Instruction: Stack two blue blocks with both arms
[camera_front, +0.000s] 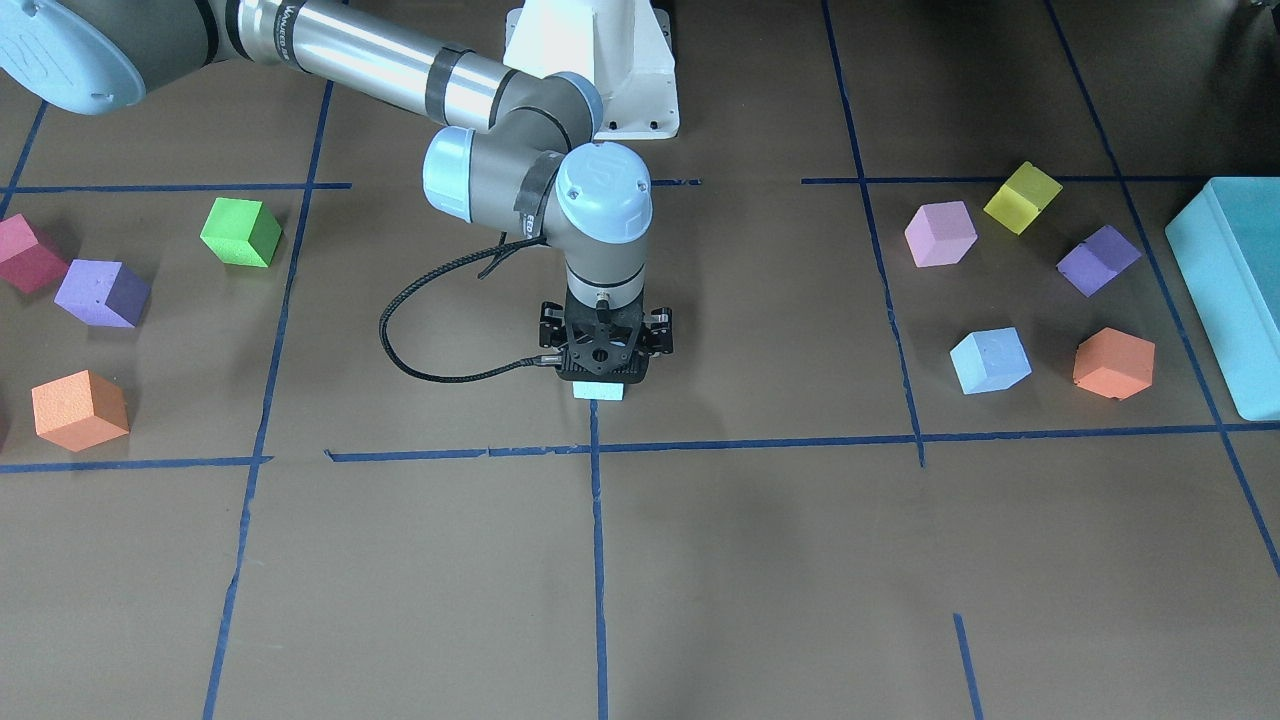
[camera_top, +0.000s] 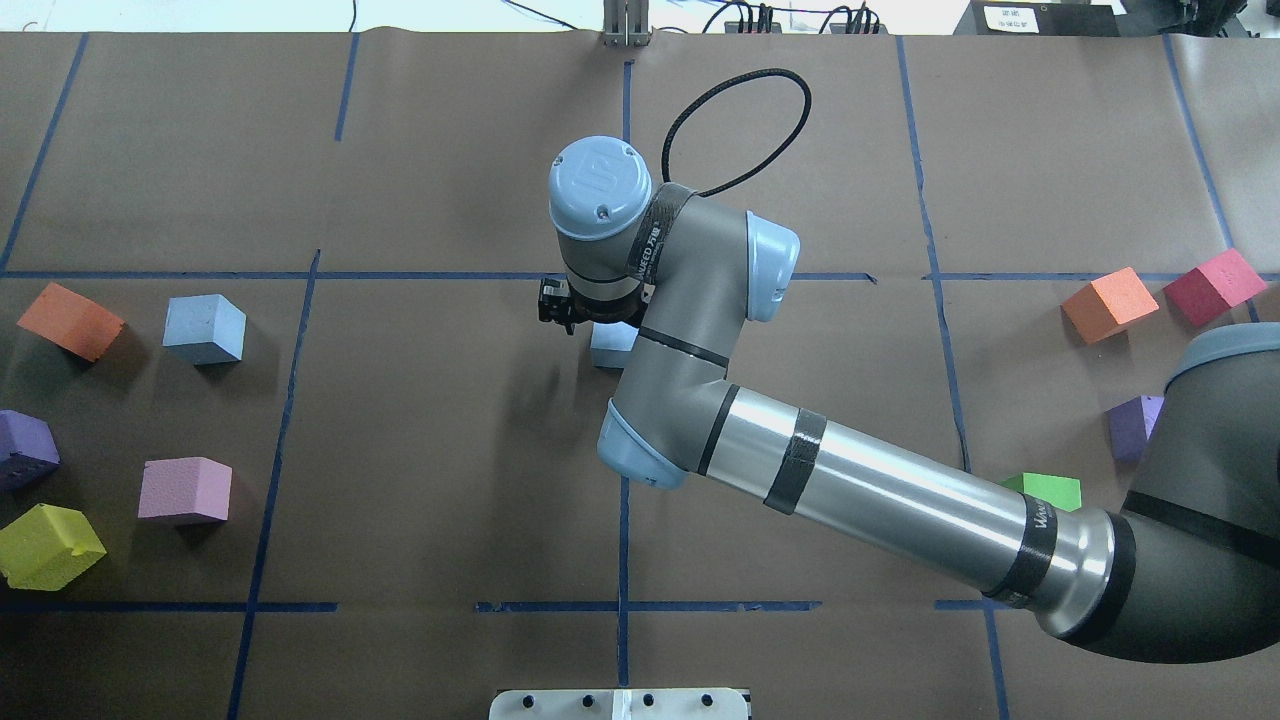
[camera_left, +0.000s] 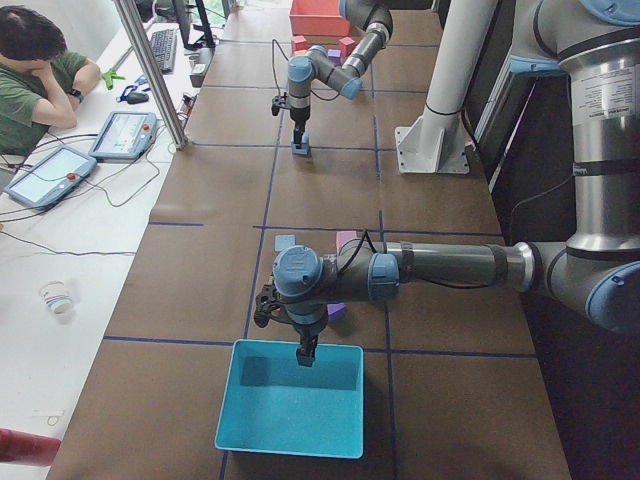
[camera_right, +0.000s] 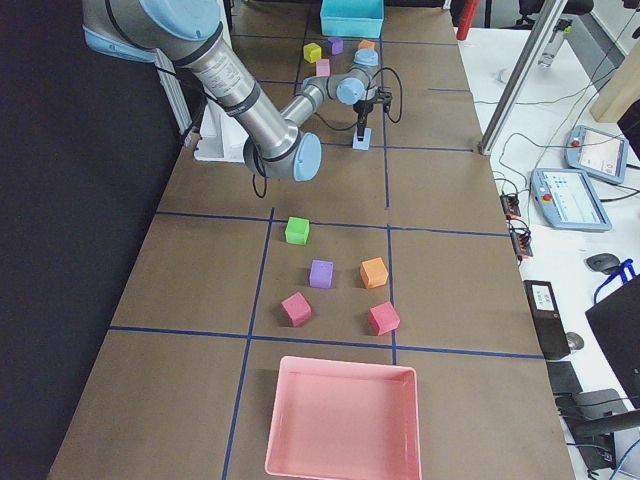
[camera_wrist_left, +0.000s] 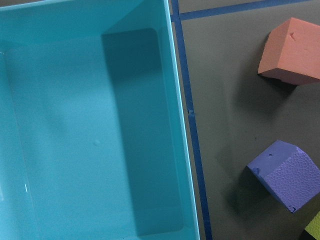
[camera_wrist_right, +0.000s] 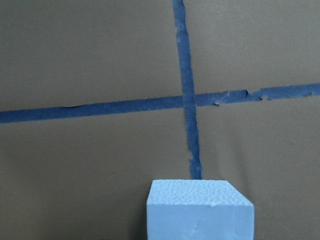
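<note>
One blue block (camera_front: 598, 391) is at the middle of the counter (camera_front: 760, 560), over a blue tape line (camera_front: 598, 520) and just short of a tape crossing. It is directly under the right claw (camera_front: 603, 352), which points straight down. The claw's body hides the fingertips, so I cannot tell whether it is clenched on the block or released, nor whether the block already touches the counter. The other blue block (camera_front: 990, 360) lies well apart on the robot's left side, near an orange cube (camera_front: 1113, 362). The left claw (camera_left: 305, 350) hangs over the teal box (camera_left: 290, 400); I cannot tell its state either. I judge that the step is to set this block as the base. It should rest flat, and the claw should lift straight up so that the light foam is not dragged. The coloured cubes are all well apart from the base, so the left arm has room to approach. The orange cube is the tight edge for its grasp.
</note>
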